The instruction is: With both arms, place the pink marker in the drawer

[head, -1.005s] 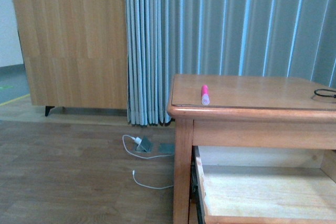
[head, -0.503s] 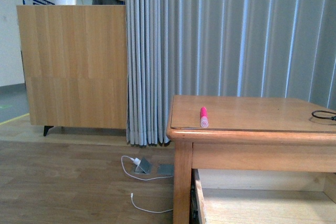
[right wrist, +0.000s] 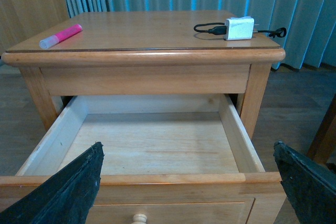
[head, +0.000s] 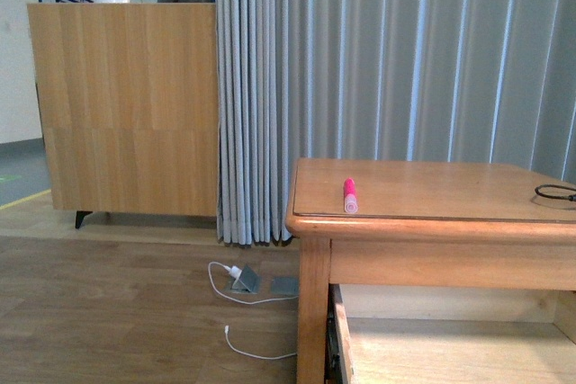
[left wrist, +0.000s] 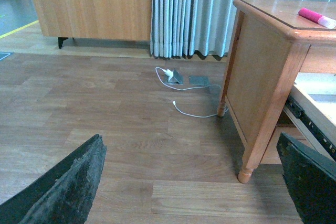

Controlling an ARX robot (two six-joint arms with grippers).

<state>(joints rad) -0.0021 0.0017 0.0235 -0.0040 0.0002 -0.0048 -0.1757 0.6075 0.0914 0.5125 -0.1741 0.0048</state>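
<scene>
Drawer [right wrist: 152,145] stands pulled out under table [head: 432,222] top, interior bare. Pink marker [head: 349,196] lies on table top near its left edge, not yet grasped. Your left gripper [left wrist: 191,187] and right gripper [right wrist: 189,187]: both spread wide, empty. You have left: grasp marker, place in drawer.

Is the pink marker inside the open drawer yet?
No, the pink marker lies on the tabletop, above the open drawer.
</scene>
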